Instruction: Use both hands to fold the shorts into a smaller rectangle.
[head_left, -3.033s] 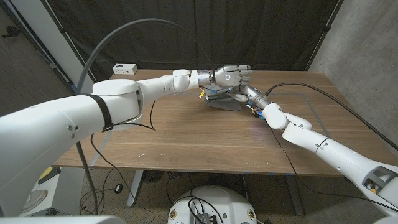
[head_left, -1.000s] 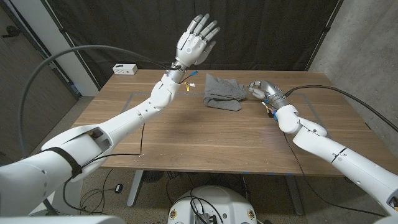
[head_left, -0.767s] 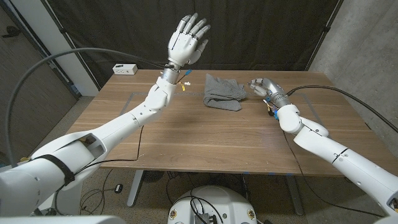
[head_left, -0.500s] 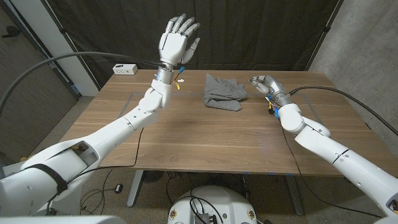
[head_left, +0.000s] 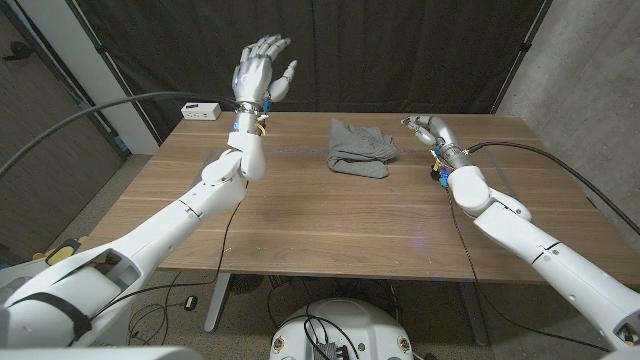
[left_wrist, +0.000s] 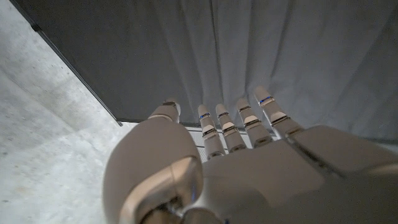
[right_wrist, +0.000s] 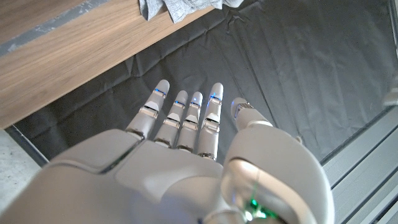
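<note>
The grey shorts (head_left: 360, 148) lie bunched in a rumpled, roughly folded heap on the wooden bench (head_left: 320, 215), toward its far edge at about twelve o'clock from the middle. The left hand (head_left: 258, 68) is lifted high above the bench's far left corner, at roughly ten o'clock from the shorts, fingers spread and holding nothing. The right hand (head_left: 428, 129) hovers just off the shorts at three o'clock, clear of the cloth, fingers loosely apart and empty. A small white box (head_left: 201, 110) sits at the far left corner, below the raised left hand.
</note>
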